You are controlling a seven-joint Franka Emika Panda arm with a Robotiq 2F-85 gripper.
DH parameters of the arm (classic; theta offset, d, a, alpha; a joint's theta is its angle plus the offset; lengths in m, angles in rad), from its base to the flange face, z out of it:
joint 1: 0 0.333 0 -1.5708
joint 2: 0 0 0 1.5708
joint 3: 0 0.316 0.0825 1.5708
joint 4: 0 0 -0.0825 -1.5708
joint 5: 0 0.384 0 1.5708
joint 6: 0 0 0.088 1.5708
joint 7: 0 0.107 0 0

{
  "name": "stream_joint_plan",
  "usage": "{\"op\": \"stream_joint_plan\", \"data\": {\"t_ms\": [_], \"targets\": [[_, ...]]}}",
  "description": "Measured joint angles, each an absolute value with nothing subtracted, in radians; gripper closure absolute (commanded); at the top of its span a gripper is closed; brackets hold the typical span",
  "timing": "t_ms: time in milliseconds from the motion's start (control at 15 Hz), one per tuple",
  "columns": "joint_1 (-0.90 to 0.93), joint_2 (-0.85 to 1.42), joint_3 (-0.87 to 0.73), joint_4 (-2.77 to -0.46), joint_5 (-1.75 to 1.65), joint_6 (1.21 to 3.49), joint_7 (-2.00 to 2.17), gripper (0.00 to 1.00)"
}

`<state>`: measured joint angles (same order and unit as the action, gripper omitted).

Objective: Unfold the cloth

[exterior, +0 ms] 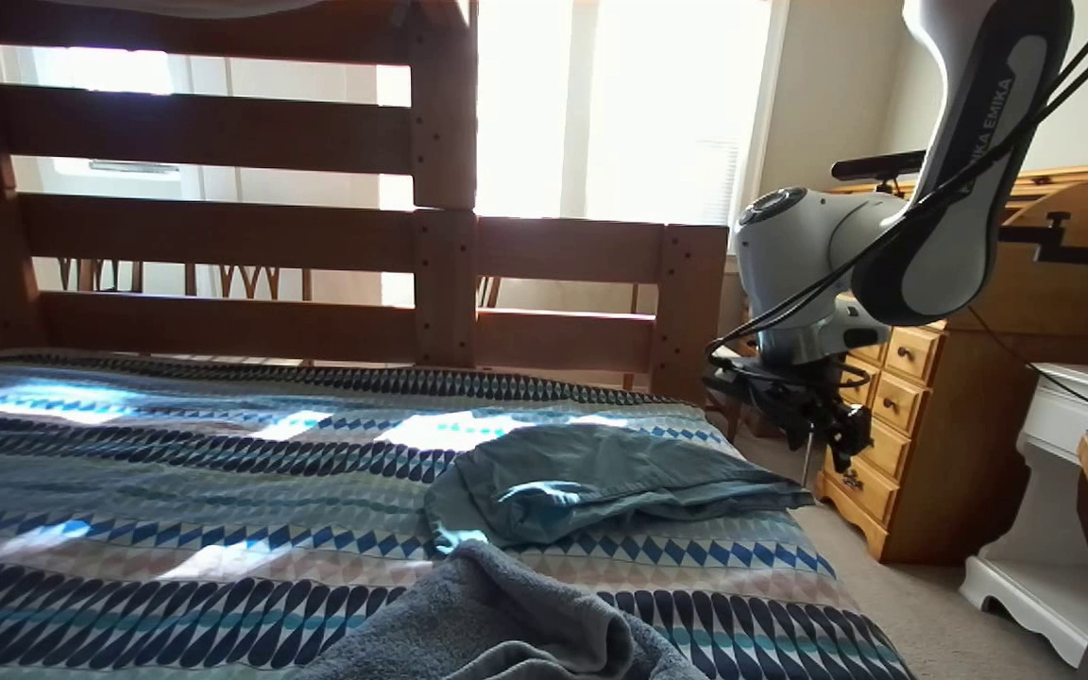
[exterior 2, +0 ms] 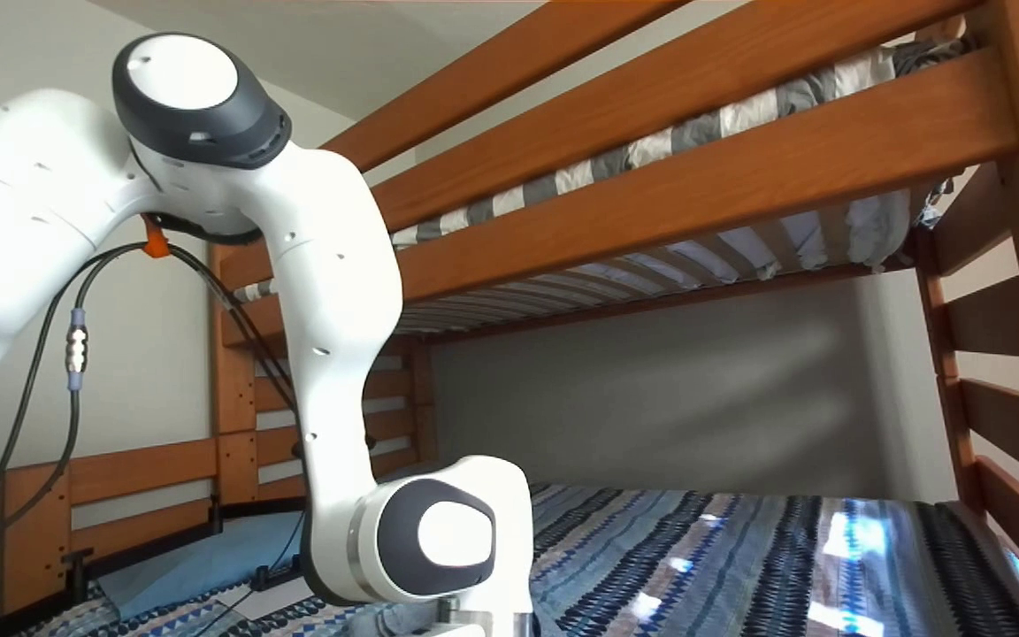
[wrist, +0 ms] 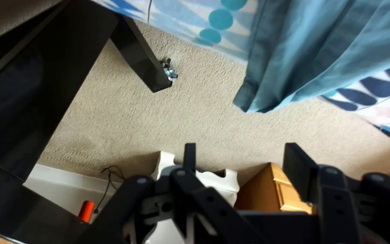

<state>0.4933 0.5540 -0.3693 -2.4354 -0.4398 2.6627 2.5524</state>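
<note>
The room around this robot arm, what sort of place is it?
Most likely a bedroom in a home: there's a wooden bunk bed, a patterned bedspread in bold stripes, and some wooden drawers nearby.

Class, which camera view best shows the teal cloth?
An exterior view: the cloth lies rumpled on the bedspread, almost wholly visible. The wrist view crops it to one overhanging end. In an exterior view dominated by the arm, it's indiscernible.
</note>
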Motion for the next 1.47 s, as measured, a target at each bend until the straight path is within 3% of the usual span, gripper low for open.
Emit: {"op": "stream_joint_plan", "data": {"t_ms": [333,800,1467], "targets": [[0.551,0.509,-0.405,-2.433,-0.607,2.838,2.553,0.0],[0.675,0.47,-0.419,-2.344,-0.738,2.912,2.478,0.0],[0.598,0.53,-0.159,-2.119,-0.59,2.815,2.174,0.0]]}}
